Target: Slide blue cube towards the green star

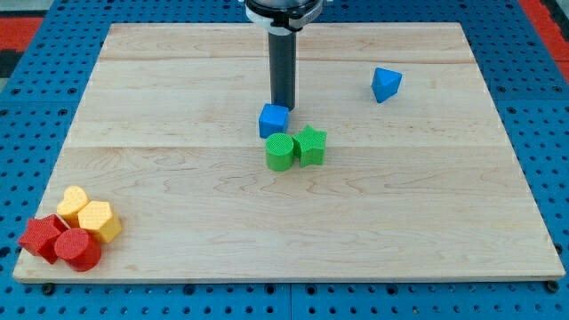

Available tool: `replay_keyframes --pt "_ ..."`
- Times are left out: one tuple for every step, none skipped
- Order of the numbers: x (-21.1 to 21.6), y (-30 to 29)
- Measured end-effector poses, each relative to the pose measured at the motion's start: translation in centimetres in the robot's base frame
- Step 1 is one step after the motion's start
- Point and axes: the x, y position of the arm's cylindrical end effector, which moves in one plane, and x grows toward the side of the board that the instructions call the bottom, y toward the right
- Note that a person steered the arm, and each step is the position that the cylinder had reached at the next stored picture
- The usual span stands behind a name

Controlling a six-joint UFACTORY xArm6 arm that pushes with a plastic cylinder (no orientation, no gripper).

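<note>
The blue cube [274,120] sits near the middle of the wooden board [178,178]. The green star [310,145] lies just below and to the right of it, a small gap apart. A green cylinder [279,152] stands directly below the cube, touching the star's left side. My tip [282,107] is at the cube's upper right edge, touching or nearly touching it from the view's top.
A blue triangular block [386,84] lies at the upper right. At the lower left corner sit a clustered yellow heart [73,204], yellow hexagon [99,220], red star-like block [42,236] and red cylinder [78,249].
</note>
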Motion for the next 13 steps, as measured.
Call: replay_keyframes --pt "-0.5 1.4" --pt "-3.2 2.8" --pt "-3.8 0.5" --pt "-3.8 -2.9" --pt "-3.6 -4.6" --pt "-2.6 -6.6" --pt "-1.1 -8.0" --pt "0.3 -8.9" --pt "1.1 -8.9" --pt "1.6 -8.0" --pt "1.8 -6.3" --pt "2.0 -4.7" --pt "2.5 -3.0"
